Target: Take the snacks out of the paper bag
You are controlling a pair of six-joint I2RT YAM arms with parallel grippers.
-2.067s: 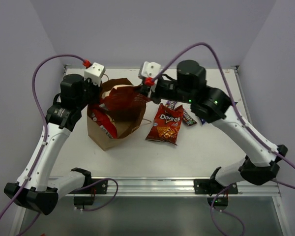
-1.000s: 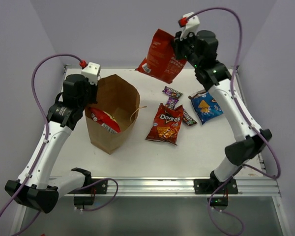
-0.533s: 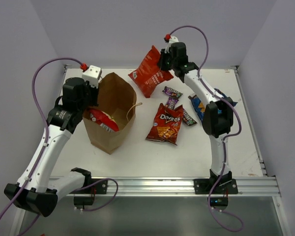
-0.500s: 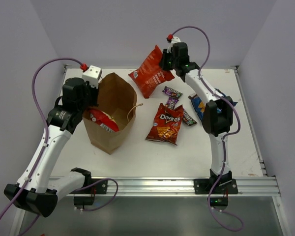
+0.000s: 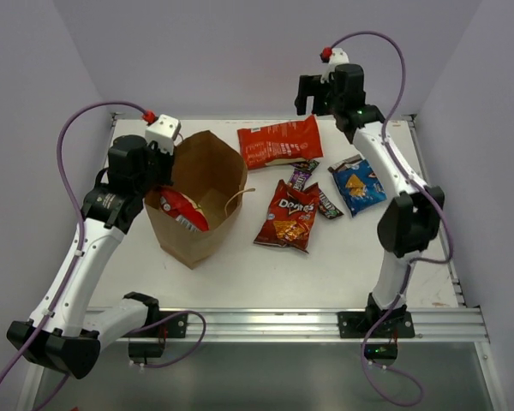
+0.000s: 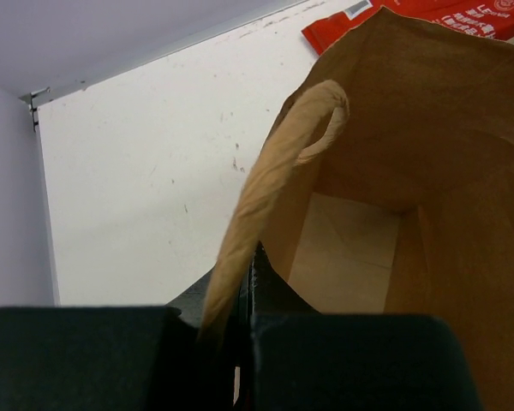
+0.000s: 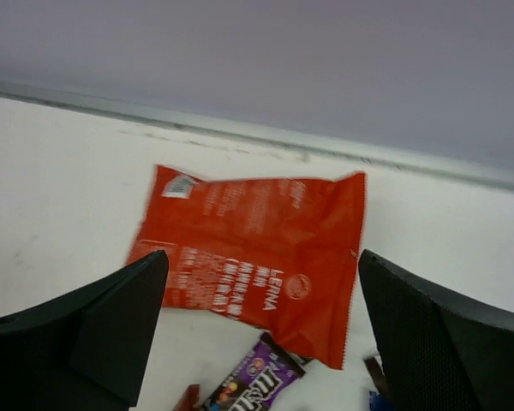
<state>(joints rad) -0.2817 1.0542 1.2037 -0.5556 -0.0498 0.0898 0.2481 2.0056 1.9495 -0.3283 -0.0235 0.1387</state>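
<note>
The brown paper bag (image 5: pixel 207 175) stands open at the left, with a red-white-yellow snack packet (image 5: pixel 182 210) inside it. My left gripper (image 5: pixel 158 165) is shut on the bag's rim by its twisted handle (image 6: pixel 272 184), and the left wrist view looks down into the bag (image 6: pixel 385 163). A red chip bag (image 5: pixel 280 141) (image 7: pixel 255 255) lies flat at the back of the table. My right gripper (image 5: pixel 313 91) (image 7: pixel 261 295) hangs open above it, holding nothing. A red Doritos bag (image 5: pixel 289 215), a blue bag (image 5: pixel 357 184) and small candy bars (image 5: pixel 301 176) (image 7: pixel 254 385) lie on the table.
The table's back edge and wall (image 7: pixel 265 137) run just behind the red chip bag. Another dark candy bar (image 5: pixel 329 204) lies between the Doritos bag and the blue bag. Purple cables (image 5: pixel 73 145) loop above both arms.
My right gripper has opened and let go of the red chip bag, which now lies flat on the table. The right arm swung down and right. The left arm keeps its hold.
</note>
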